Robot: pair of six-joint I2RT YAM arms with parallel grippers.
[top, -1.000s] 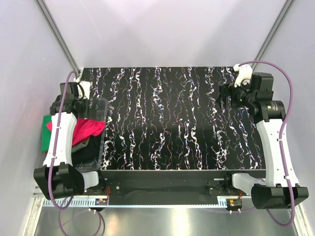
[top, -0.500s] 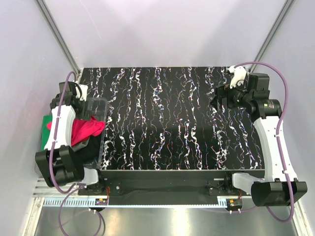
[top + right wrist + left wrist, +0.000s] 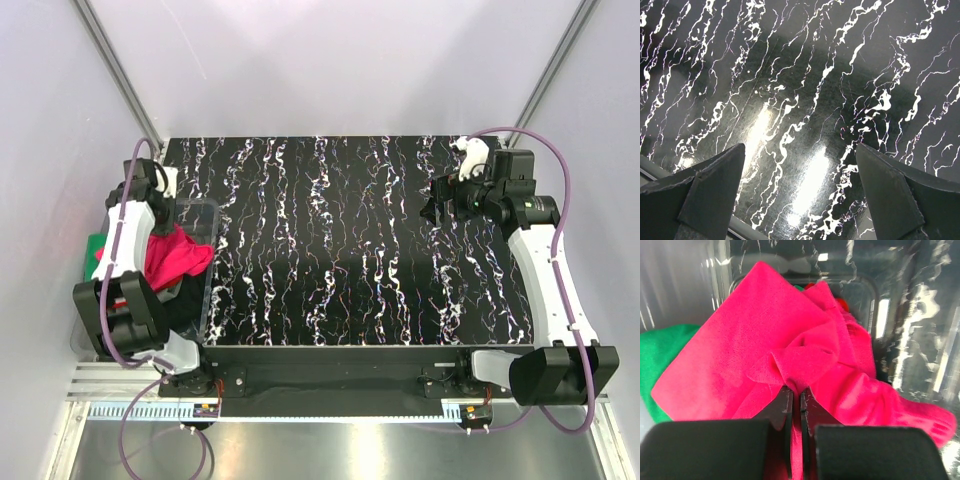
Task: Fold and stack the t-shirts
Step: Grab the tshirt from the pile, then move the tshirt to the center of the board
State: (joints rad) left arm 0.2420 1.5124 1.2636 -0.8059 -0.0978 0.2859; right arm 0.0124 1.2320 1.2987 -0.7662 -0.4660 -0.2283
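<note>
The t-shirts lie bunched in a clear plastic bin (image 3: 207, 262) at the table's left edge. The crimson t-shirt (image 3: 180, 258) is on top, a green one (image 3: 92, 246) sticks out to the left, and a dark one (image 3: 180, 303) lies at the near end. My left gripper (image 3: 163, 222) reaches down into the bin. In the left wrist view the gripper (image 3: 795, 396) is shut on a fold of the crimson shirt (image 3: 785, 335), with the green shirt (image 3: 662, 357) beside it. My right gripper (image 3: 437, 203) hangs open over bare table at the right (image 3: 800, 146).
The black marbled table (image 3: 330, 250) spans the middle between the arms. The bin's clear wall (image 3: 882, 315) stands just right of the crimson cloth. White enclosure walls and slanted metal posts (image 3: 120, 75) close in the sides.
My left gripper has closed from wide open onto the crimson shirt, and the left arm has drawn slightly back and left. The right gripper has shifted a little to the left and stays open.
</note>
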